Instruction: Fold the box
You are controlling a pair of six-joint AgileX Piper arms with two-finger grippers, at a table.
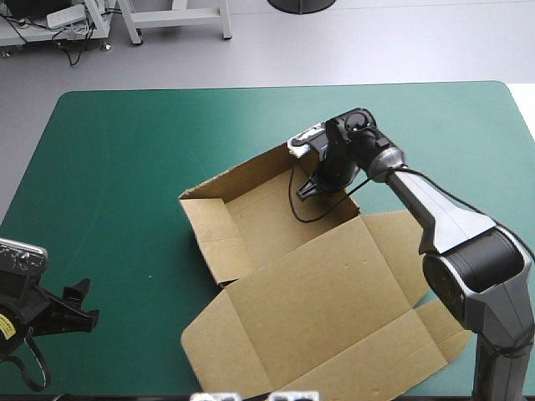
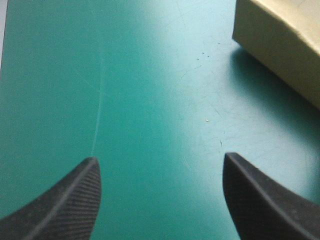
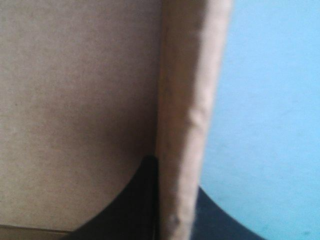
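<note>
right gripper (image 1: pixel 308 190) pinching box (image 1: pixel 318 284) right wall | left gripper (image 1: pixel 84 302) spread, cover (image 2: pixel 150 75) beneath

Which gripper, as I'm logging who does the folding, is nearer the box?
Right. The right gripper is shut on a raised wall of the box. The left gripper is open above the teal-green cover, apart from the box's left side.
</note>
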